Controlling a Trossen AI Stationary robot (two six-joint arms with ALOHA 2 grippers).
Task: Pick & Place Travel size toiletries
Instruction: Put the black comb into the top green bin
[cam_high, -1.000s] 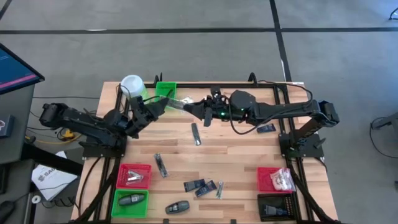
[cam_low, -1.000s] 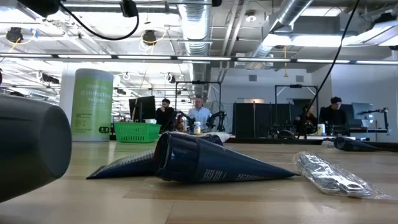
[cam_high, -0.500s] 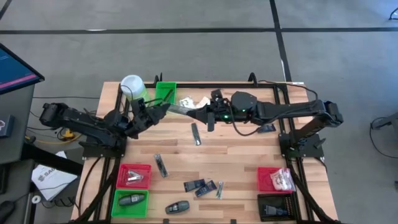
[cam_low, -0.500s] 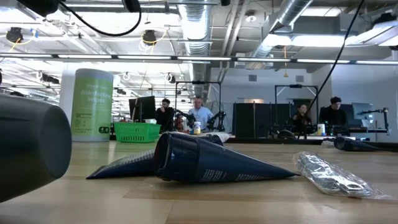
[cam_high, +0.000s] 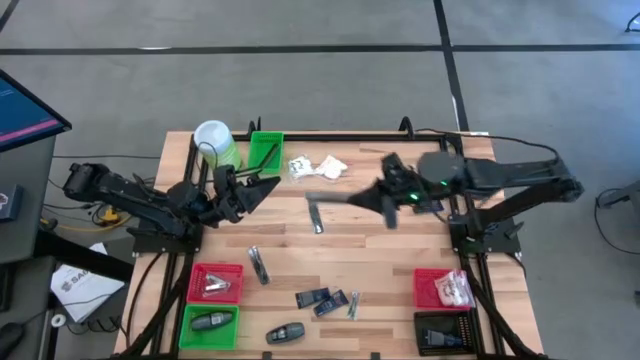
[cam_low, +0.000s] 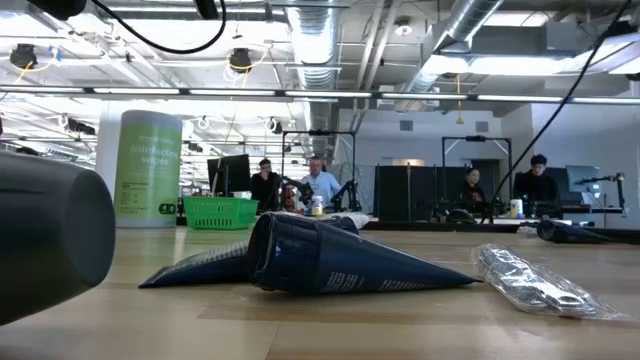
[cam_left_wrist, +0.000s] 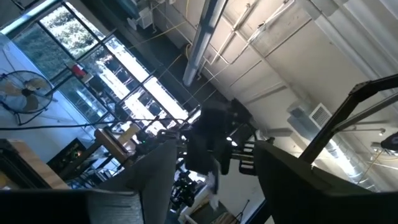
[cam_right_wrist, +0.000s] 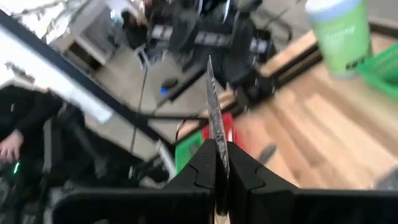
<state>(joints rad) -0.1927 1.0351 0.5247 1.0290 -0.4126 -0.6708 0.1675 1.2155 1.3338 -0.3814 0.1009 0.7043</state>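
Wooden butcher-block table (cam_high: 380, 250) carries scattered toiletries; I see my right gripper (cam_high: 352, 201) clamped on a slim silvery packet (cam_high: 325, 197) above mid-table, left gripper (cam_high: 268, 186) parted and apparently empty beside the green bin (cam_high: 265, 148). People sit beyond in the workshop.

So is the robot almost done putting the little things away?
Not yet. Some are already binned: the left red bin, green bin and right red bin each hold items. Right now the right gripper has its fingers shut on a slim silvery packet above the table, while the left gripper is open and empty. Still loose: white sachets, dark packets and a few others.
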